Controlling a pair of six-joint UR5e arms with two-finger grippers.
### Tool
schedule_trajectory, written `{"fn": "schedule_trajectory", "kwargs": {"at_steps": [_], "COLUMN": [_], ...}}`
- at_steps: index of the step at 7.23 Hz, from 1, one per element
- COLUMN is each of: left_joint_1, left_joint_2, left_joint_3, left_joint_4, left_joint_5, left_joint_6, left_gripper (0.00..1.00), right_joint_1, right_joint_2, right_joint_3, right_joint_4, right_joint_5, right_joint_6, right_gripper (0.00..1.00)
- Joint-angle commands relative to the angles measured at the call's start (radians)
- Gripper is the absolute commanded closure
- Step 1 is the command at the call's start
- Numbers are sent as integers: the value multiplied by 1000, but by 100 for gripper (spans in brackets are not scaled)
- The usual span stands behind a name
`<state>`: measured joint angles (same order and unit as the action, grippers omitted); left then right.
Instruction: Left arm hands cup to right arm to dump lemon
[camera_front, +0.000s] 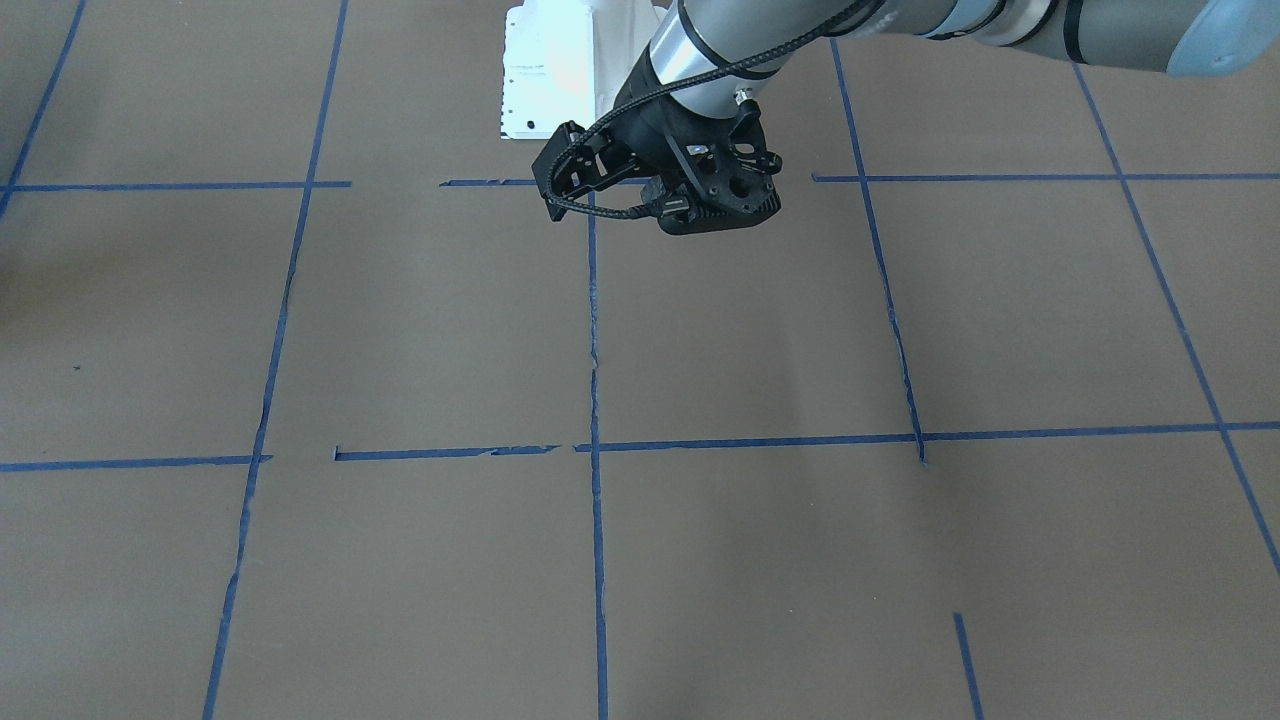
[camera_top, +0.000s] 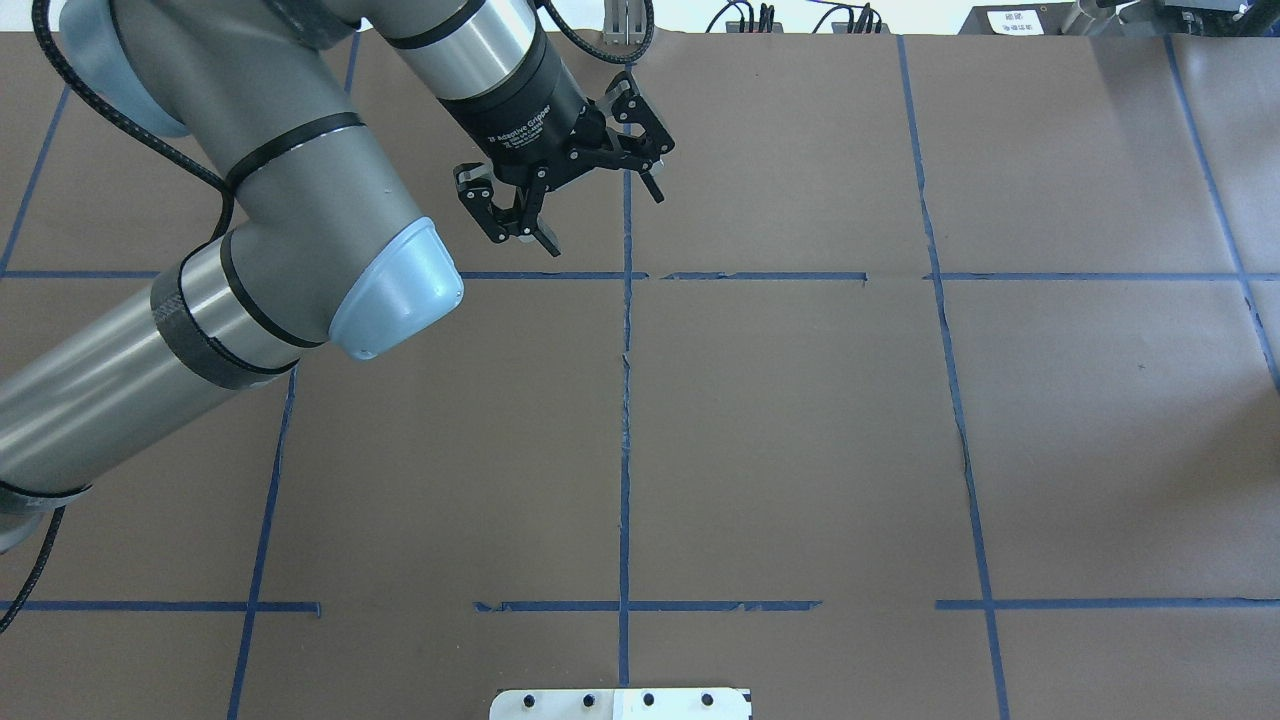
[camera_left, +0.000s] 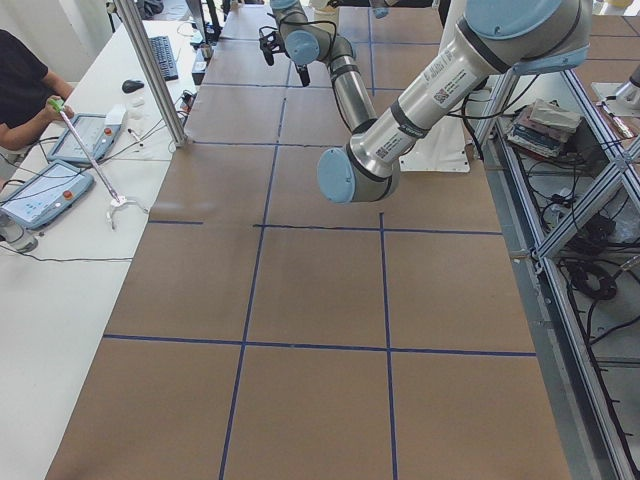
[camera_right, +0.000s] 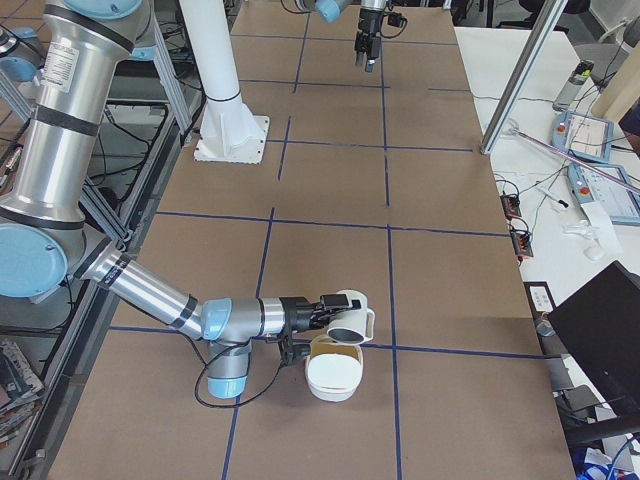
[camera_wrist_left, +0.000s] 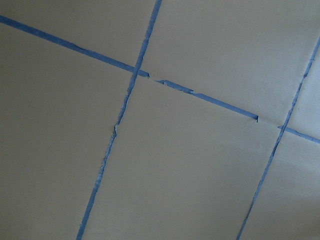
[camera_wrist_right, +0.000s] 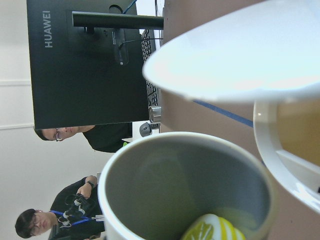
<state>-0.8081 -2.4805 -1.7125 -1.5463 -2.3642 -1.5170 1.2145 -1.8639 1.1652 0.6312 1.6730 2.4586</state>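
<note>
The cup (camera_right: 349, 318), a white mug with a grey inside, is at the end of my right arm, tipped on its side just above a white bowl (camera_right: 333, 380). The right wrist view looks into the cup (camera_wrist_right: 175, 185), and the yellow-green lemon (camera_wrist_right: 210, 230) lies inside against its lower wall. My right gripper (camera_right: 330, 306) is shut on the cup and holds it. My left gripper (camera_top: 565, 190) is open and empty, hovering over the table's middle far from the cup; it also shows in the front view (camera_front: 575, 170).
The white bowl (camera_wrist_right: 235, 60) fills the right wrist view's upper right. A white arm base plate (camera_front: 545, 75) sits at the table's robot side. Operators, tablets and a monitor (camera_wrist_right: 85, 65) line the side bench. Blue tape lines grid the brown table.
</note>
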Motion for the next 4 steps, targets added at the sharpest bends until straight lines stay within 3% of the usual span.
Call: {"fn": "schedule_trajectory", "kwargs": {"at_steps": [1, 2, 4], "left_joint_1": [0, 0, 0], "left_joint_2": [0, 0, 0], "left_joint_3": [-1, -1, -2], "left_joint_4": [0, 0, 0], "left_joint_5": [0, 0, 0], "left_joint_6": [0, 0, 0], "left_gripper": [0, 0, 0], "right_joint_1": [0, 0, 14], "right_joint_2": [8, 25, 26], "right_joint_3": [-42, -42, -56], "right_joint_4": [93, 93, 94], "right_joint_5": [-2, -4, -4], "right_joint_6": [284, 435, 491], "right_gripper": [76, 76, 76]}}
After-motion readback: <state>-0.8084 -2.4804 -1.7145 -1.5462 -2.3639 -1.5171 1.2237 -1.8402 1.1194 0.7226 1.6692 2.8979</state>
